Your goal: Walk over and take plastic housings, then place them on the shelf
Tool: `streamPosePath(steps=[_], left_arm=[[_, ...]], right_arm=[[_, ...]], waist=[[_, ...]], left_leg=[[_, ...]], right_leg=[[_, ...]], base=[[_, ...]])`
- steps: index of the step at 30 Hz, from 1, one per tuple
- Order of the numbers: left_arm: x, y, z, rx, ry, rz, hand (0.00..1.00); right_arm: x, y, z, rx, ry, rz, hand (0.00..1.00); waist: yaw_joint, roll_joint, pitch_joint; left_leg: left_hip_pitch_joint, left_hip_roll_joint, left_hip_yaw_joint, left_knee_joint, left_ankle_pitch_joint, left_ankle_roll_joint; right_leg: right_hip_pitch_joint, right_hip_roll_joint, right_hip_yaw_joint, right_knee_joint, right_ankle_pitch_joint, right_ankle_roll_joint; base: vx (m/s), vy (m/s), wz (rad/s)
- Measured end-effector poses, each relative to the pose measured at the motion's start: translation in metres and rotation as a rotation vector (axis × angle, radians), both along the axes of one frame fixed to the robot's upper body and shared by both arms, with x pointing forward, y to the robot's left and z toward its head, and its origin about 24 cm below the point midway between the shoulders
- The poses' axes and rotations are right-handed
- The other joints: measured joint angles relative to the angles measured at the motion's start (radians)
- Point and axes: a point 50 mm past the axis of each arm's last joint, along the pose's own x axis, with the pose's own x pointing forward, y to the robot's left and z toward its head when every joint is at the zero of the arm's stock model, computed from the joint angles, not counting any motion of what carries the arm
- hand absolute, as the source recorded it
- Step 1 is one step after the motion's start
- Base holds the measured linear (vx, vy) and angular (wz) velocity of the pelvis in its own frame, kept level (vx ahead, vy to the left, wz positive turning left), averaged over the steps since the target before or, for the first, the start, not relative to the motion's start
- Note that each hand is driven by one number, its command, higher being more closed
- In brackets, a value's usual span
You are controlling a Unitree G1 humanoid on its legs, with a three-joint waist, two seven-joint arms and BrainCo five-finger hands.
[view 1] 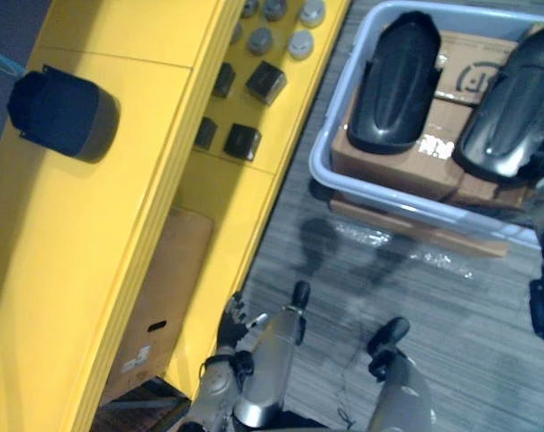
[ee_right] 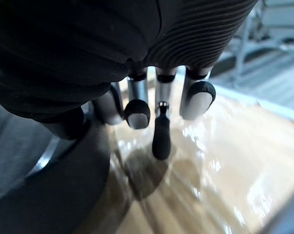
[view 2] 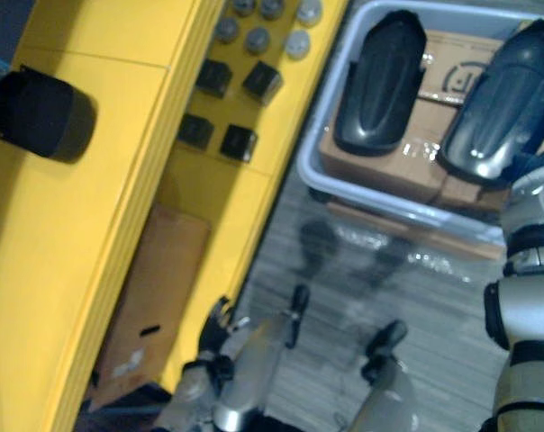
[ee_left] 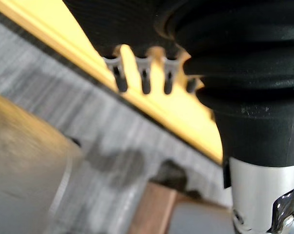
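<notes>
You've got the left housing (view 1: 394, 81) at upper right: dark plastic, smooth, a soft sheen. The right housing (view 1: 515, 103) is glossier, with bright streaks. The tub (view 1: 389, 202) reads as pale, smooth plastic. Under them are brown cardboard boxes (view 1: 398, 157) with shiny film. The shelf (view 1: 92, 234) at left is smooth yellow paint. At lower left sits 1 matt cardboard carton (view 1: 164, 288). The floor (view 1: 452, 306) is grey with a streaky grain.
</notes>
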Motion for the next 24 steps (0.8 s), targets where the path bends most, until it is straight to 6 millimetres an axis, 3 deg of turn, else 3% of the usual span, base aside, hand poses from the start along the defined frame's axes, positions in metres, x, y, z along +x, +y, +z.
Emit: streamPosePath(steps=[6,10,16,24], left_arm=[[0.008,0.008,0.016,-0.01,-0.081,0.074,0.0],[0.018,0.01,0.038,0.007,-0.182,0.143,0.0],[0.03,0.018,0.095,0.123,-0.459,0.211,0.0],[0.052,0.007,0.158,0.177,-0.753,0.175,0.0]], right_arm=[[0.007,0.009,0.011,-0.095,-0.011,0.052,1.0],[0.007,0.011,0.018,-0.151,-0.057,0.063,1.0],[0.012,0.023,0.044,-0.203,-0.193,0.106,1.0],[0.012,0.031,0.057,-0.256,-0.308,0.131,1.0]], waist=[[-0.025,-0.028,0.02],[-0.032,-0.042,0.029],[-0.057,-0.071,0.049],[-0.08,-0.075,0.052]], left_leg=[[0.013,0.019,0.006,0.001,0.0,0.0],[0.012,0.026,0.009,0.003,0.001,-0.002],[0.005,0.041,0.009,0.003,0.005,-0.008],[-0.013,0.044,0.011,0.013,0.005,-0.008]], right_leg=[[0.023,0.027,0.0,-0.041,0.025,-0.011],[0.032,0.039,0.0,-0.069,0.042,-0.014],[0.034,0.062,0.001,-0.098,0.062,-0.024],[0.028,0.071,0.012,-0.116,0.08,-0.026]], base=[[-0.01,0.005,-0.09],[-0.04,0.014,-0.05],[-0.01,-0.004,-0.04],[0.0,0.005,-0.02]])
